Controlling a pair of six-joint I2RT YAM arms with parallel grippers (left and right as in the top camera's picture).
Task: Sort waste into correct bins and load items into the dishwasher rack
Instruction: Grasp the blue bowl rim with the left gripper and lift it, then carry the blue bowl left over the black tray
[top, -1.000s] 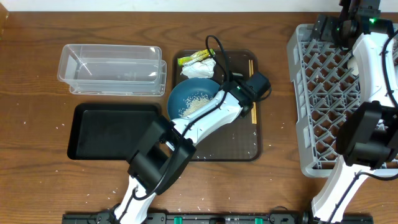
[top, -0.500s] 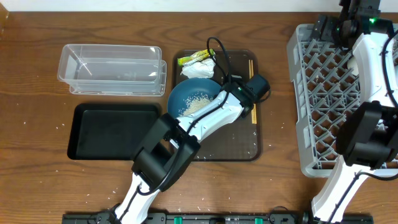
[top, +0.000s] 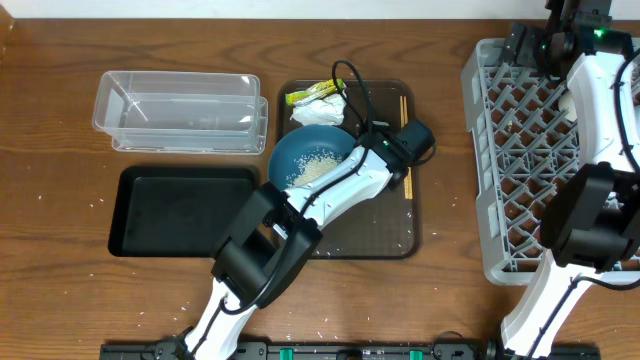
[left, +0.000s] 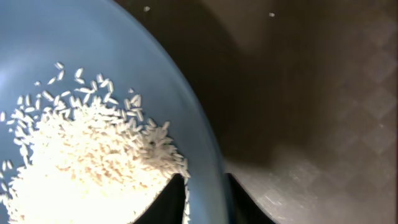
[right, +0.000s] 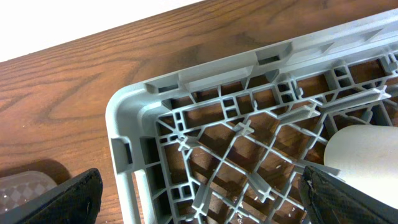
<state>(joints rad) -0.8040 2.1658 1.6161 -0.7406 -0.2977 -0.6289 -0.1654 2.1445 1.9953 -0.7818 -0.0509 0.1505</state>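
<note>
The large dark-blue bowl sits on the brown tray with loose white rice in it. My left gripper is shut on its right rim, one finger inside by the rice and one outside. The bowl fills about the left half of the left wrist view. The crumpled tissue and yellow-green wrapper lie behind the bowl. Chopsticks lie along the tray's right side, partly under my left wrist. My right gripper hangs open over the far left corner of the grey rack, beside a white cup.
The clear tub stands at the back left, with the black tray in front of it. The brown serving tray lies mid-table. The grey rack fills the right side, with my right arm stretched over it. Stray rice grains dot the table.
My left arm's elbow has shifted slightly to the right. The bowl stays where it was and the right arm has not moved.
</note>
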